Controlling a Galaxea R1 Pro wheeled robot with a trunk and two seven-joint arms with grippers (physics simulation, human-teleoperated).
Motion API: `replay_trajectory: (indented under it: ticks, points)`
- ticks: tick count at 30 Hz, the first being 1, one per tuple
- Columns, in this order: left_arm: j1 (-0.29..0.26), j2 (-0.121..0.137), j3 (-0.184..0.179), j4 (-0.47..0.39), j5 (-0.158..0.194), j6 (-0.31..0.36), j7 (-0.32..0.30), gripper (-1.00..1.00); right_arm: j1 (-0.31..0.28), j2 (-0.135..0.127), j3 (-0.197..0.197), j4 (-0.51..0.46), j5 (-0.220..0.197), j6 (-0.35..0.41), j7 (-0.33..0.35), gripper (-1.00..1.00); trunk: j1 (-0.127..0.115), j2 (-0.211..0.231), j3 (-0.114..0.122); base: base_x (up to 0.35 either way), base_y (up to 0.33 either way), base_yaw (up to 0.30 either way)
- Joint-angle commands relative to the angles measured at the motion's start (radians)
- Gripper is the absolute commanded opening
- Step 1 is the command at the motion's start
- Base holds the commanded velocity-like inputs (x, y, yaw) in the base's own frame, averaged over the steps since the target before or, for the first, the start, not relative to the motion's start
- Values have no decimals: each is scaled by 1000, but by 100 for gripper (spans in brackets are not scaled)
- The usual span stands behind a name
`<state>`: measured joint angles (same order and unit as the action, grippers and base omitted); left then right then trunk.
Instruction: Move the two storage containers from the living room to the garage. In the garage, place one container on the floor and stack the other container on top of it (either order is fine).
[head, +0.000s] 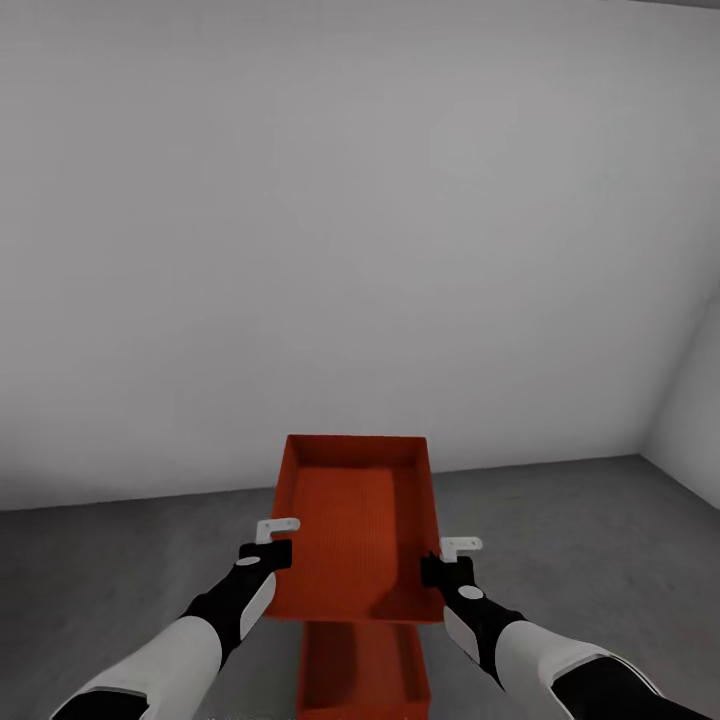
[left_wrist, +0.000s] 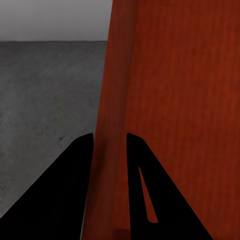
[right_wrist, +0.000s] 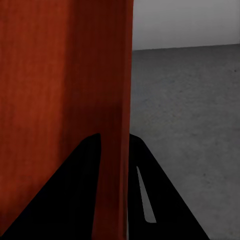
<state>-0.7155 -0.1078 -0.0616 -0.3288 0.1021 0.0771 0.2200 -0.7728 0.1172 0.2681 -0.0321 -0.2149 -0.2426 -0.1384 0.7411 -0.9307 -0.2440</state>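
We held the upper container (head: 357, 520) with both sets of fingers clamped on its side walls: left gripper (head: 268, 548) at 9 o'clock, right gripper (head: 447, 563) at 3 o'clock. The lower container (head: 362, 672) lay on the floor (head: 580, 540) beneath it.

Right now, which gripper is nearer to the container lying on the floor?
Neither, really. Both grippers hold the raised container well above the lower container; they sit about equally far to either side.

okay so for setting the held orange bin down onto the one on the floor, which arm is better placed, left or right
Neither alone. The left claw pinches one side wall of the held bin and the right claw the opposite wall, level with each other. The floor bin sits below, so both should probably lower together.
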Motion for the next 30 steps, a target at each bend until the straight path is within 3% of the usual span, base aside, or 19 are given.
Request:
replay_trajectory:
  ticks: [1, 8, 30]
  points:
    - [-1, 22, 37, -6, -12, 7, 52, -100, 0, -40, -17, 28, -18, -6, -7, -100, 0, -1, -3, 0, 0, 102]
    - [-1, 35, 36, -7, -2, 7, 52, -100, 0, -40, -17, 29, -19, -6, -7, -100, 0, -1, -13, 0, 0, 62]
    - [-1, 36, 34, -7, 4, 7, 50, -100, 0, -40, -18, 29, -20, -6, -7, -100, 0, -1, -49, 0, 0, 1]
